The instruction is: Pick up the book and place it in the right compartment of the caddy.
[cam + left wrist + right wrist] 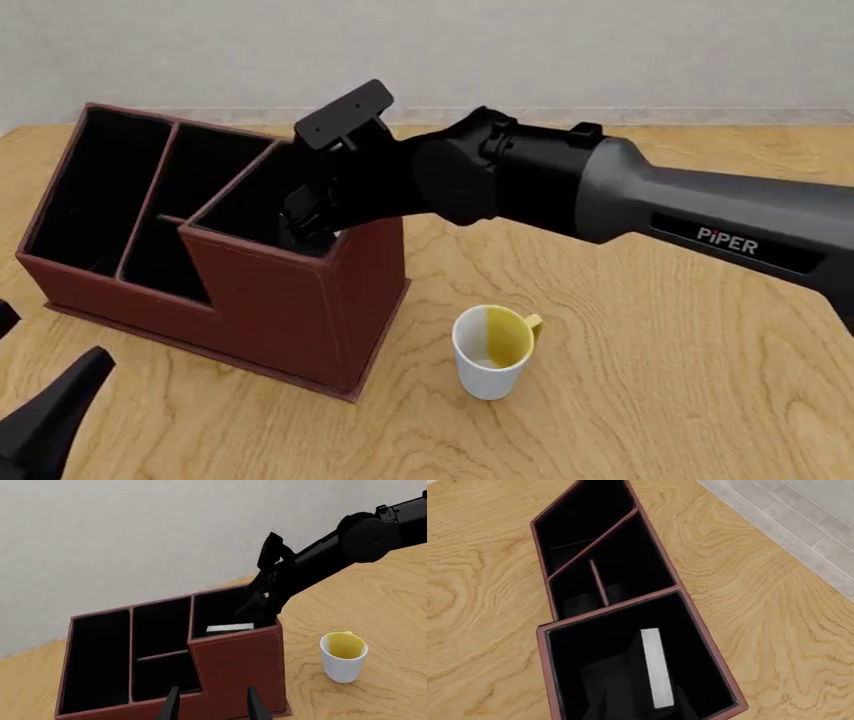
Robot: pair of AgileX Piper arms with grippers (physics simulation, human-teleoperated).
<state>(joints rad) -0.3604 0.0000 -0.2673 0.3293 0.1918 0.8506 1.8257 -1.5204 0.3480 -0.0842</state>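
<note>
At the left of the front view stands the caddy [287, 310], a red-brown box on the wooden table [667, 380], with its tallest end toward the frame's centre. The right arm [641, 205] crosses from the right edge and dips its gripper [304, 222] into the right compartment [260, 205], so its fingers are hidden by the wall; I cannot tell whether they are apart or clamped. The right wrist view looks straight down into that compartment [627, 660]: the book [655, 667] is inside it, standing on edge with its white page edge up, black covers lost against the black lining. The left wrist view shows the same white strip [229, 627] just inside the compartment, beside the dark gripper [257, 607]. The left gripper [212, 705] sits low at the bottom of that frame, in front of the caddy's near wall [233, 665], its two fingers apart and holding nothing. A white mug [493, 352] with a yellow inside stands on the table just right of the caddy, at lower centre of the front view.
</note>
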